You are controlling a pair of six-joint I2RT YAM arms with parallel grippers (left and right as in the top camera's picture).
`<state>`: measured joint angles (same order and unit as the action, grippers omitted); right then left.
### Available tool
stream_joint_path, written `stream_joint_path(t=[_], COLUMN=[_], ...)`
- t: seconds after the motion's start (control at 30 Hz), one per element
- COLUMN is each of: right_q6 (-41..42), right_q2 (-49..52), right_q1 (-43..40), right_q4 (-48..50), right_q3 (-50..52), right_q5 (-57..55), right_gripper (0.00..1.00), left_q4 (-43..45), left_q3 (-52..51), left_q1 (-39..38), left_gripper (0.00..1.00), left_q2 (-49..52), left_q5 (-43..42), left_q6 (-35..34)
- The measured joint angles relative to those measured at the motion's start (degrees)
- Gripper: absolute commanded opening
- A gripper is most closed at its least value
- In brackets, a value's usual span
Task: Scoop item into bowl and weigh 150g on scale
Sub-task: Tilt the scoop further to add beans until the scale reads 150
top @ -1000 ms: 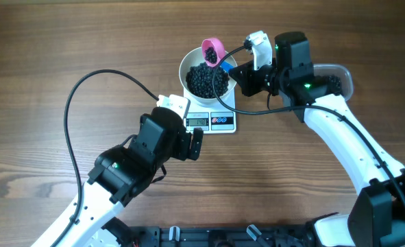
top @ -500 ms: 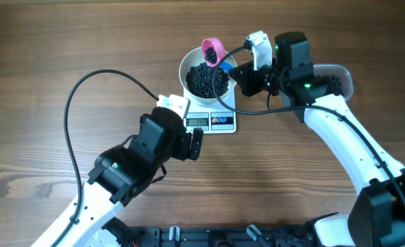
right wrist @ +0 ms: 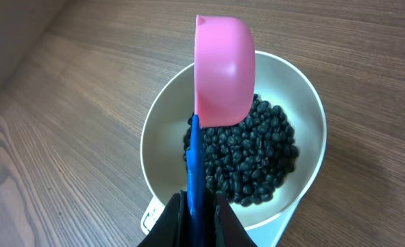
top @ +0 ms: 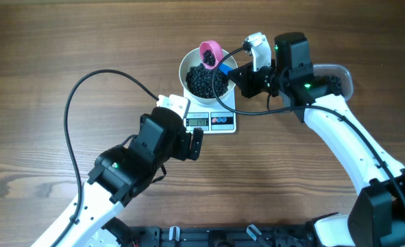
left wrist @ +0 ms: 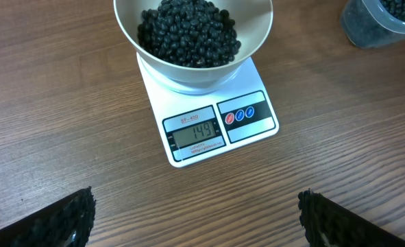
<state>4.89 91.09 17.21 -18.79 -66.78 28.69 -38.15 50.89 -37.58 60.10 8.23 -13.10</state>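
black round beans [left wrist: 188, 31] lay in round white bowl [left wrist: 188, 75] atop flat white scale [left wrist: 162, 101] | right gripper [right wrist: 192, 206] clamped blue-handled pink plastic scoop [right wrist: 223, 68] above scale, over beans | left gripper [left wrist: 199, 214] gaped empty before scale's front

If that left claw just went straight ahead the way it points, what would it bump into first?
The open left gripper would probably meet the scale, at its display end. Depth is unclear, so it might touch the table first.

White bowl [left wrist: 188, 77] of black beans [left wrist: 188, 31], sitting on white scale [left wrist: 155, 89], display [left wrist: 195, 132] reading 149
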Motion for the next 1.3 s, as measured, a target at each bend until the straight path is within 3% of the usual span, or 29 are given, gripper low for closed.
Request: stream_joint_path(t=[1.3], right_q6=[2.62], right_q2=[0.0], right_q1=[0.0], right_q4=[-0.02], right_q3=[0.0], right_q5=[0.92], right_gripper=[0.04], left_q4=[0.0], left_q3=[0.0], left_q1=[0.0], left_gripper=[1.0], left_q2=[0.0], left_q5=[0.0], left_q6=[0.0])
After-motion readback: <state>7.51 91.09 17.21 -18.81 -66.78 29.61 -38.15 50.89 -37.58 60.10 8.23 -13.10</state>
